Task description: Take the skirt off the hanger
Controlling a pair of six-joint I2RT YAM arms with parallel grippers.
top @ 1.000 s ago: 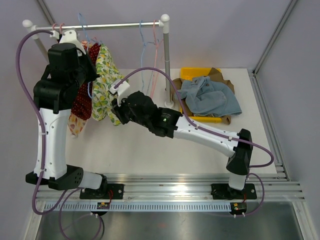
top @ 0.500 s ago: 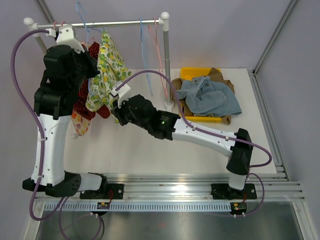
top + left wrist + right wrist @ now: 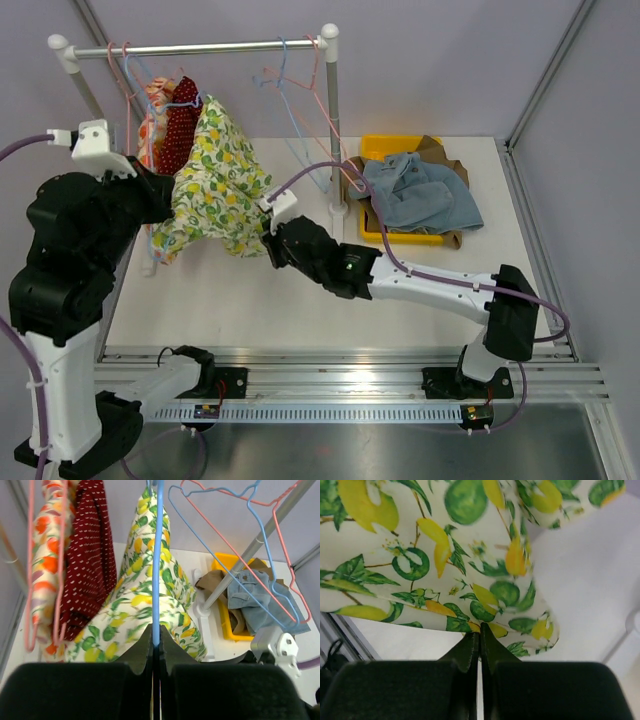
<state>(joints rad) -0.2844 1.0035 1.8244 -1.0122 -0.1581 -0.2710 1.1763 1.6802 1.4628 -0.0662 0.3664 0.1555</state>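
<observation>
The lemon-print skirt [image 3: 215,185] hangs on a blue wire hanger [image 3: 157,555], spread out between both arms in front of the rack. My left gripper [image 3: 160,190] is shut on the hanger's blue wire, seen in the left wrist view [image 3: 156,639]. My right gripper [image 3: 268,238] is shut on the skirt's lower hem [image 3: 479,632]. The skirt also fills the right wrist view [image 3: 435,555]. The hanger's hook is cut off at the top of the left wrist view.
A clothes rail [image 3: 200,48] on a white post [image 3: 333,120] carries a red dotted garment [image 3: 178,125], an orange-print garment [image 3: 153,110] and empty pink and blue hangers [image 3: 295,90]. A yellow bin [image 3: 432,238] with denim and brown clothes stands at the right.
My left arm has swung toward the near left, pulling the hanger and skirt away from the rail. My right gripper moved right with the hem. The skirt is stretched wider.
</observation>
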